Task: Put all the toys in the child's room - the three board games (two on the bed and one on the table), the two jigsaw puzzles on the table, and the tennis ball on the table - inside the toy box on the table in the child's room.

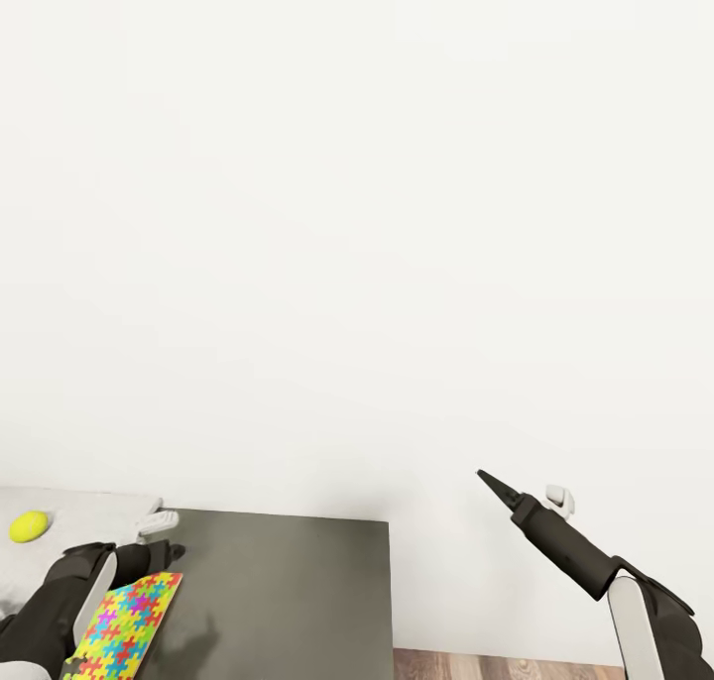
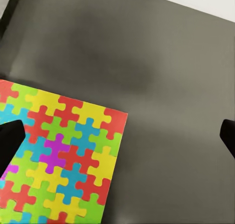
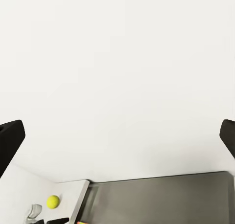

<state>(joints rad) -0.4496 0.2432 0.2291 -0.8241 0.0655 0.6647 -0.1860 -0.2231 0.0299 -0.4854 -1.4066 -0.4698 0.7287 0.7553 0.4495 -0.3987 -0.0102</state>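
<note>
A jigsaw puzzle (image 1: 124,625) (image 2: 63,160) of bright interlocking pieces lies flat on the dark grey section of the table (image 1: 288,591) (image 2: 166,87). My left gripper (image 2: 119,138) hovers over its edge, open wide. One fingertip (image 2: 10,142) stands over the puzzle and the other over bare table. The tennis ball (image 1: 30,526) (image 3: 53,201) rests on the pale grey desk top (image 1: 89,511). My right gripper (image 1: 493,484) (image 3: 117,136) is raised off the table's right end, open and empty, pointing at the white wall.
A white slanted panel (image 1: 154,521) joins the pale desk top to the dark section. The white wall (image 1: 357,214) rises right behind the table. Wood-plank floor (image 1: 496,665) shows past the table's right edge.
</note>
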